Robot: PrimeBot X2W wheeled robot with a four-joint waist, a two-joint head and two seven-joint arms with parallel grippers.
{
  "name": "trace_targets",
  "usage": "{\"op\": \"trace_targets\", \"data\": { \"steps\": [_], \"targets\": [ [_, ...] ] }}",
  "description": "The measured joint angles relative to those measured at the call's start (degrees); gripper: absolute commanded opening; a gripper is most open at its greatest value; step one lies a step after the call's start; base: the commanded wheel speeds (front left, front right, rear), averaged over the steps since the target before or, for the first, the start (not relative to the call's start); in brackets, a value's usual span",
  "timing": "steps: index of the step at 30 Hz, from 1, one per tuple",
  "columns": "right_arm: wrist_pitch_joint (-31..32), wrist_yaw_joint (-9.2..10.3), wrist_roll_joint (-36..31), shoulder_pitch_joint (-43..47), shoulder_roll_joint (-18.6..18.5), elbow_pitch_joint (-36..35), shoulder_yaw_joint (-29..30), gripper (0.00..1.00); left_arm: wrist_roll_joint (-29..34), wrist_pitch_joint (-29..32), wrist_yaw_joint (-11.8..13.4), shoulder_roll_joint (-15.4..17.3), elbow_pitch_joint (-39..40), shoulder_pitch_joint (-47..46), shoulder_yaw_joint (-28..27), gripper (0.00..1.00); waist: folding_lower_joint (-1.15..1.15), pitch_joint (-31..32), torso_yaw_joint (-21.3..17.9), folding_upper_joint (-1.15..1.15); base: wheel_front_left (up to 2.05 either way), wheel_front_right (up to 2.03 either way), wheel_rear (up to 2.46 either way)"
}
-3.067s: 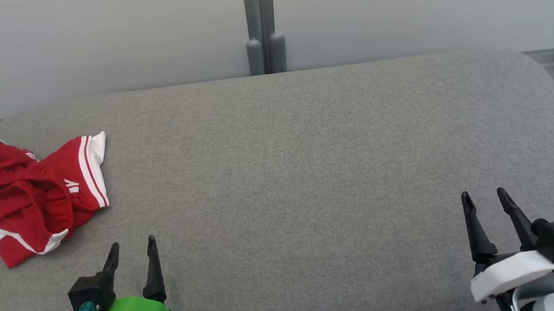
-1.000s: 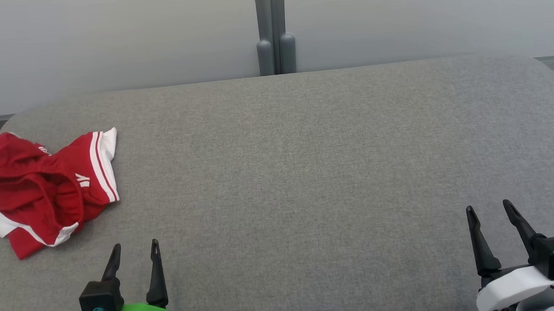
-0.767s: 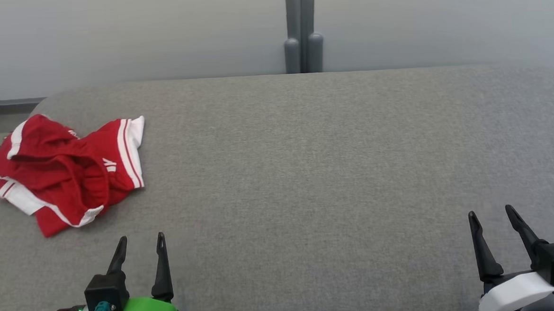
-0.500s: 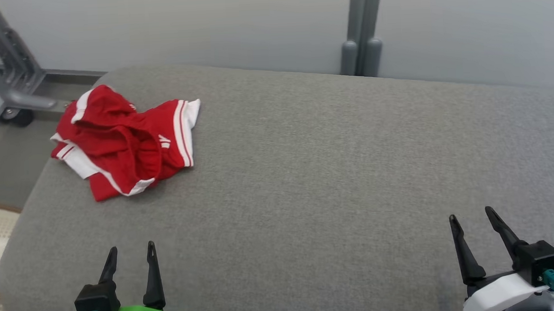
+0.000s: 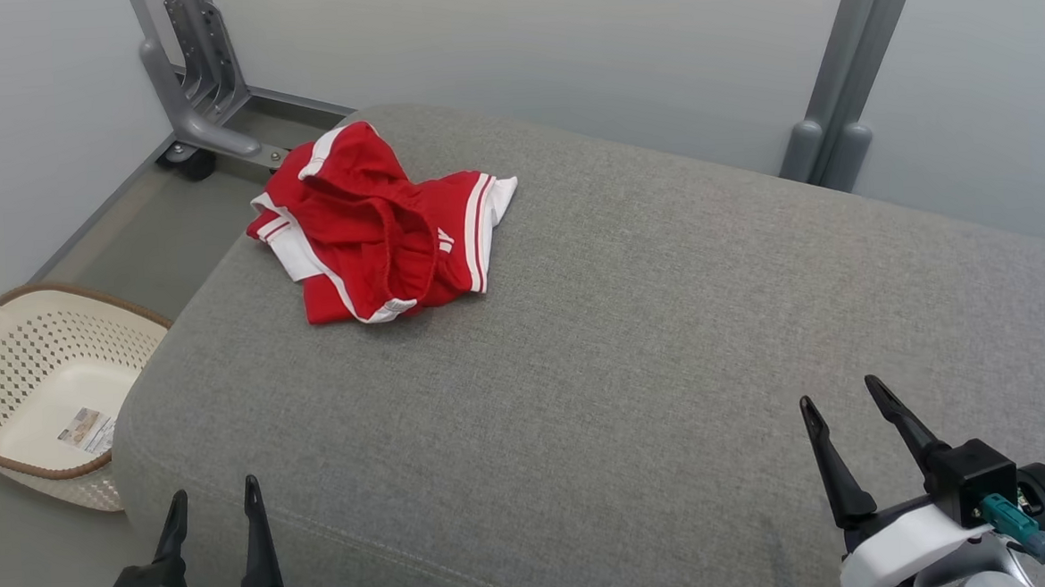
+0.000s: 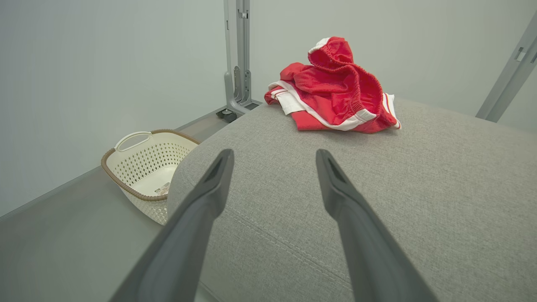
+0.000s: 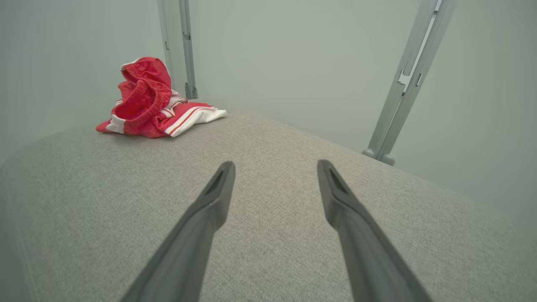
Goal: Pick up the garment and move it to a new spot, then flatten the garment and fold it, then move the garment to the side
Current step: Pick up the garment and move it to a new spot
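We see a broad grey upholstered cushion with rounded corners and a stitched seam along its near edge. Behind it stands a plain pale wall. A grey metal post rises at the far right, and a second metal upright with a foot stands at the far left on the grey floor. A cream perforated laundry basket with a brown rim sits on the floor just left of the cushion.

The left gripper, on its green wrist shell, hovers over the cushion's near left corner. Its two dark fingers point away toward the far side, spread wide with nothing between them. The right gripper, on a white shell, hovers over the near right part of the cushion. Its fingers lean slightly left and stand equally wide apart, also empty. Neither gripper touches the fabric, and both are well apart from the garment.

The red shorts with white trim lie crumpled on the far left corner of the cushion, reaching its left edge. The elastic waistband is bunched up and gapes open on top. The heap runs roughly left to right, and a white-banded, striped leg hem points right.
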State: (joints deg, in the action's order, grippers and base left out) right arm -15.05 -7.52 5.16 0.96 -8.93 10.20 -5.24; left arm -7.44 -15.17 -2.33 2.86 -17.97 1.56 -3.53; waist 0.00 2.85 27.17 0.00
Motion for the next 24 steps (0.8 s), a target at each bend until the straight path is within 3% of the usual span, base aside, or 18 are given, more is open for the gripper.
{"op": "trace_targets", "data": {
  "steps": [12,19,24],
  "targets": [
    [0.0,0.01,0.4,0.8,-0.6,-2.2,0.2,1.0,-2.0,0.0,0.2,0.0,0.9,-1.7,1.2,1.0,0.0,-0.8,-2.4,0.0,0.0,0.0,0.0],
    [0.0,0.0,1.1,-1.9,-3.6,-4.7,0.1,1.0,-6.8,0.7,2.2,0.0,-2.0,-11.0,5.3,1.0,0.0,-5.1,-3.8,0.0,0.0,0.0,0.0],
    [0.0,0.01,1.7,-5.3,-6.7,-6.7,-0.1,1.0,-9.5,5.1,3.4,0.0,-3.8,-20.3,7.7,1.0,0.0,-8.9,-4.6,0.0,0.0,0.0,0.0]
  ]
}}
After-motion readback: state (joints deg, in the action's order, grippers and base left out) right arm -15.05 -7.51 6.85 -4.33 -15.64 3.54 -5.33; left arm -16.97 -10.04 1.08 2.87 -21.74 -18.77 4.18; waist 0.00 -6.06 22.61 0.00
